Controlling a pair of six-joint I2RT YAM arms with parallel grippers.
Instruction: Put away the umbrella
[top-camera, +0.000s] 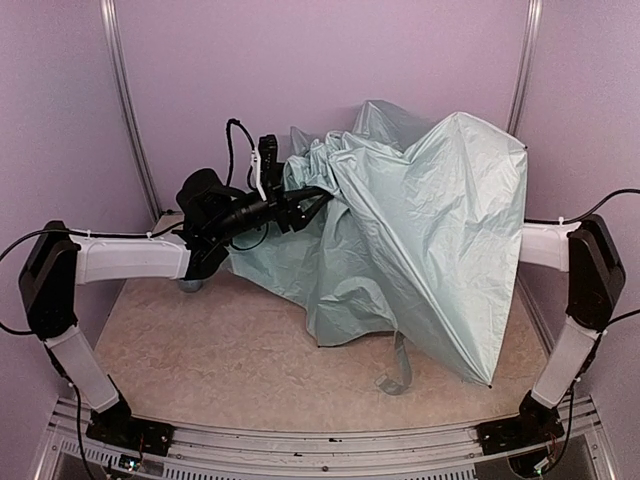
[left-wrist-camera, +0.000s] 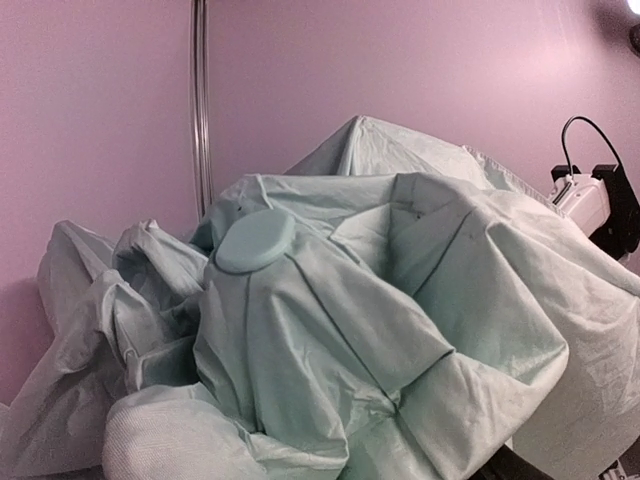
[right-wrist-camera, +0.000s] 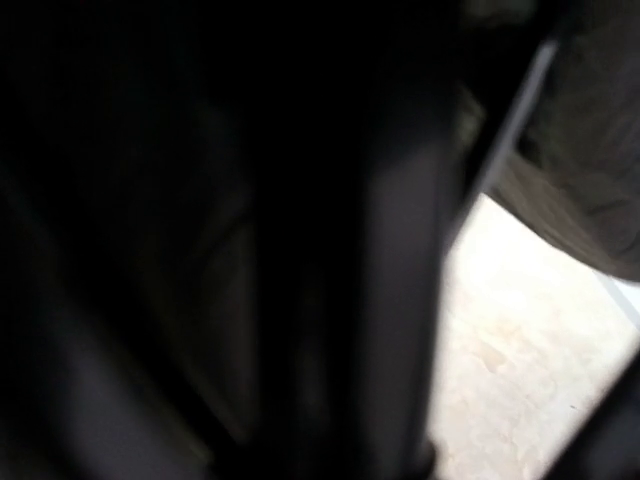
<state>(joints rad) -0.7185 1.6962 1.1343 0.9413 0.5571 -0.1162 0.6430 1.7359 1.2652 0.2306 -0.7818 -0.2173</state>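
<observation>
The umbrella (top-camera: 430, 230) is held up half collapsed above the middle and right of the table, its pale mint fabric crumpled in a big mound. Its strap (top-camera: 398, 372) dangles in front. My left gripper (top-camera: 312, 203) is pushed into the fabric at the mound's left side. In the left wrist view the fabric fills the lower part of the frame, with the round green top cap (left-wrist-camera: 255, 240) showing and my fingers covered. My right arm (top-camera: 590, 265) reaches in under the canopy and its gripper is hidden. The right wrist view is dark and blurred, showing black underside (right-wrist-camera: 250, 250) and a strip of table (right-wrist-camera: 530, 350).
A light blue cup (top-camera: 190, 285) stands partly hidden under my left forearm at the table's left. Purple walls close in the back and sides. The beige tabletop (top-camera: 220, 360) shows in front of the umbrella. My right arm's wrist (left-wrist-camera: 600, 200) shows beyond the fabric.
</observation>
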